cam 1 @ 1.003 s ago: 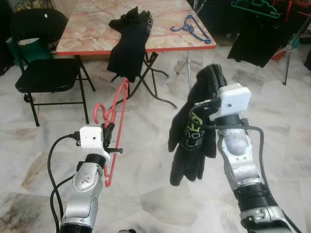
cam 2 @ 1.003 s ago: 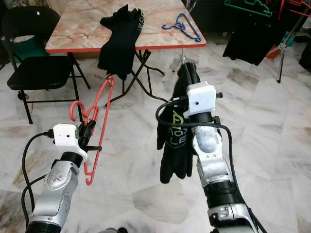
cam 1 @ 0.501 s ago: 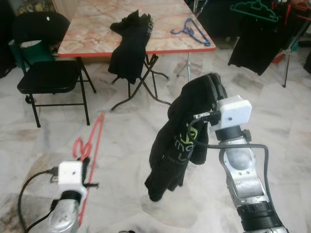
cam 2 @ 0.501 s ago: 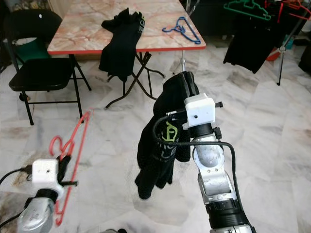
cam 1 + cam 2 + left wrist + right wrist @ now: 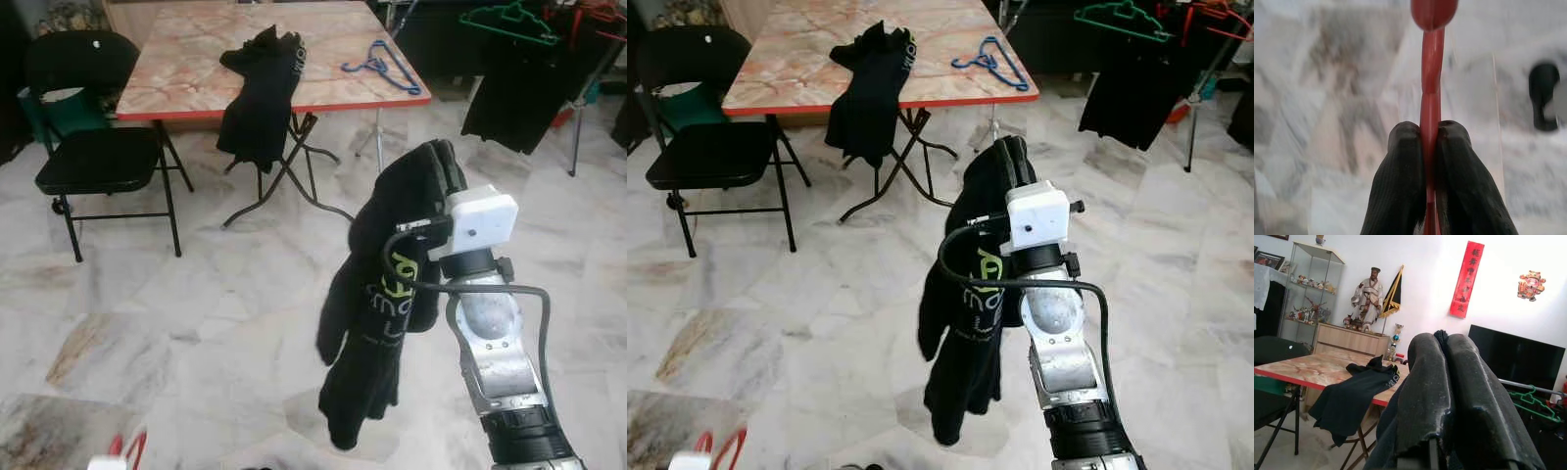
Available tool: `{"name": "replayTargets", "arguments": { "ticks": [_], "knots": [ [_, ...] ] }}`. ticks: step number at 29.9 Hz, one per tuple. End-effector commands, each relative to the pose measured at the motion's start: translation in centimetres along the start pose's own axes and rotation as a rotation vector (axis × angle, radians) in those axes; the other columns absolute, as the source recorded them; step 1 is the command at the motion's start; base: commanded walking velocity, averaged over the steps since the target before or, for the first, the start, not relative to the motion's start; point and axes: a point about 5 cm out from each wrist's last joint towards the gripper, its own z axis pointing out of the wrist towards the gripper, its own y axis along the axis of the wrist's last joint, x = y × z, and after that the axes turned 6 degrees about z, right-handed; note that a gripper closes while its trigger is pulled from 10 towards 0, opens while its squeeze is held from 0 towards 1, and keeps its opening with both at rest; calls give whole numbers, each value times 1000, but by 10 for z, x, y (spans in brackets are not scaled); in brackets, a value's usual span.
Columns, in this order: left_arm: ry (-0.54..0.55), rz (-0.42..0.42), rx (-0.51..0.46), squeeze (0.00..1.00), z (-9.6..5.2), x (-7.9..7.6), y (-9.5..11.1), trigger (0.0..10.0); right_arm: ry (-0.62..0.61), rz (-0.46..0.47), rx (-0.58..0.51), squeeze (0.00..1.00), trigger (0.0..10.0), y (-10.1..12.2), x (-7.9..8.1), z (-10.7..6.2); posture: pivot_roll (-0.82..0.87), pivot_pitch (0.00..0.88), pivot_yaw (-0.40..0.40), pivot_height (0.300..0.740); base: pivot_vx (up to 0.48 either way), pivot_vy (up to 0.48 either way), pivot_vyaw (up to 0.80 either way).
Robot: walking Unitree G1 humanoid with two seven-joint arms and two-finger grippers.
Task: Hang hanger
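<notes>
Above marble floor (image 5: 176, 323): black T-shirt (image 5: 377, 323) draped over, clamped by right gripper (image 5: 1442, 382). Low at left, left gripper (image 5: 1429, 161) clenched on red hanger (image 5: 1430, 98). Hanging not yet done; rack (image 5: 1205, 73) well apart.

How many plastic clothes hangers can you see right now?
4: a red plastic hanger pinched in the left gripper, a blue plastic hanger lying on the marble-topped table, and a green and a red plastic hanger on the rack. Others may be hidden.
</notes>
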Motion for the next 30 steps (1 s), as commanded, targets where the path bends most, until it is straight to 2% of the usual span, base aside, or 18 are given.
{"name": "replayTargets", "arguments": {
  "ticks": [1, 5, 11, 17, 22, 30],
  "knots": [
    [-15, -11, 47, 0, -3, -5, -13, 10000, -11, -21, -60, 0, 10000, 14, -6, 7, 91, 68, -1, 740, 0, 0, 0],
    [-28, -9, 69, 0, -2, -10, -19, 10000, -7, -37, -59, 0, 10000, 15, -9, 9, 86, 70, -5, 740, 0, 0, 0],
    [-45, -21, 70, 0, -1, -14, -17, 10000, -20, -58, -62, 0, 10000, 17, -16, 10, 78, 73, -6, 740, 0, 0, 0],
    [-53, -37, 53, 0, 0, -16, -14, 10000, -25, -49, -69, 0, 10000, 19, -14, 13, 77, 70, -9, 740, 256, 0, 0],
    [-65, -42, 42, 0, 0, -16, -15, 10000, -4, -39, -71, 0, 10000, 18, -7, 12, 83, 64, -12, 740, 301, 0, 0],
    [-77, -18, 43, 0, 0, -16, -15, 10000, -4, -45, -65, 0, 10000, 17, -8, 8, 78, 43, -6, 740, 317, 0, 0]
  ]
}}
